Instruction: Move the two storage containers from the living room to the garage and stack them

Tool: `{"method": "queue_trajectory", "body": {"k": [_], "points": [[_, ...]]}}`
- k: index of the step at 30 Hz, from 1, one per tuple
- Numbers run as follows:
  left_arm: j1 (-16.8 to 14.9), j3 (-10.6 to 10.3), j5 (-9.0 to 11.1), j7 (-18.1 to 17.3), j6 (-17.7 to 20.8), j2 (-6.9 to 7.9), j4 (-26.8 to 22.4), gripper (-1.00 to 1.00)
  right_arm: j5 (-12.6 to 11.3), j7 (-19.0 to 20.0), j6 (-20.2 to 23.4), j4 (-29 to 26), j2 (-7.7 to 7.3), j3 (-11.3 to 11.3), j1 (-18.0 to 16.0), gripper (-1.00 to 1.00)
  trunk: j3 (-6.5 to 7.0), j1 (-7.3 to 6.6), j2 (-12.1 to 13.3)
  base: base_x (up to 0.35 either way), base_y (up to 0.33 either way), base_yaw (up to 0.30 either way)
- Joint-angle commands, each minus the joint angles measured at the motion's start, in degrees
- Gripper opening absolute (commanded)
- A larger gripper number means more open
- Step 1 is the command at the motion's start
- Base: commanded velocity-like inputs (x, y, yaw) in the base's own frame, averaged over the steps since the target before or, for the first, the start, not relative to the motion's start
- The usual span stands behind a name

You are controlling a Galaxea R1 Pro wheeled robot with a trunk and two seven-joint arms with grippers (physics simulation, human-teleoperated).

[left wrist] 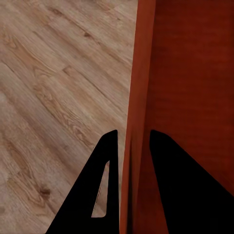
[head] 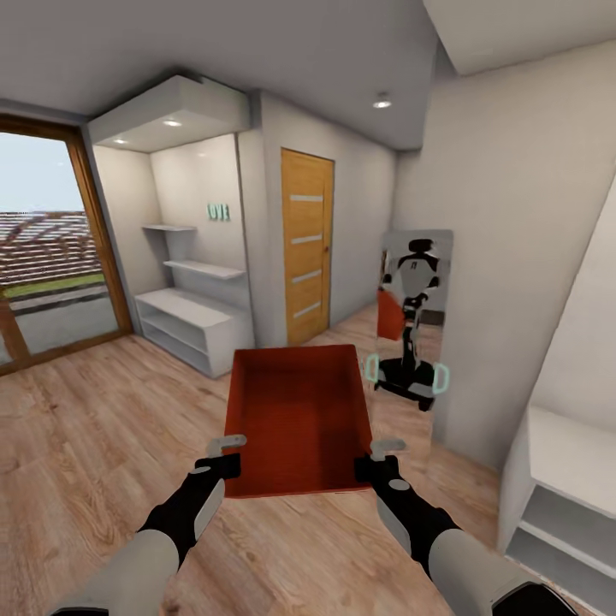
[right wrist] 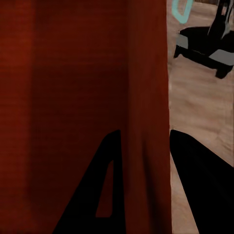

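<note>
Head view first: I see one orange-red storage container (head: 298, 419) held up in front of me over the light wood-plank floor (head: 85, 428), open side up, between both arms. My left gripper (head: 227, 455) clamps its left wall near the near corner and my right gripper (head: 376, 458) clamps the right wall. Ahead stand a wooden panel door (head: 307, 246), white shelving (head: 192, 321) and a wall mirror (head: 414, 321) reflecting my own body. Small greenish lettering (head: 218, 211) glows on the alcove wall; I can't read it. A wood-framed glass door (head: 51, 248) is at the far left.

Left wrist view: my two dark fingers (left wrist: 109, 185) straddle the container's wall (left wrist: 139, 97), clenched on it, one outside over the planks, one inside.

Right wrist view: same grasp, fingers (right wrist: 105, 190) pinching the container wall (right wrist: 146, 97), with the mirrored robot base (right wrist: 207, 46) beyond.
</note>
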Motion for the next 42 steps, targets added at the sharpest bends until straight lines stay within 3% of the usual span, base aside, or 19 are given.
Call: {"method": "queue_trajectory", "body": {"k": [1, 14, 42], "points": [[-0.05, 1.03, -0.80, 0.53, 0.39, 0.17, -0.29, -1.00, -0.76, -0.39, -0.30, 1.77, -0.23, 0.24, -0.02, -1.00, -0.01, 0.05, -0.04, 0.322, 0.000, 0.268], [-0.05, 1.04, -0.80, 0.53, 0.40, 0.18, -0.29, -1.00, -0.76, -0.39, -0.30, 1.73, -0.23, 0.24, -0.02, -1.00, -0.01, 0.05, -0.04, 0.322, 0.000, 0.242], [-0.05, 1.03, -0.80, 0.53, 0.43, 0.17, -0.29, -1.00, -0.76, -0.39, -0.32, 1.75, -0.23, 0.24, -0.02, -1.00, -0.01, 0.05, -0.04, 0.322, 0.009, 0.007]]}}
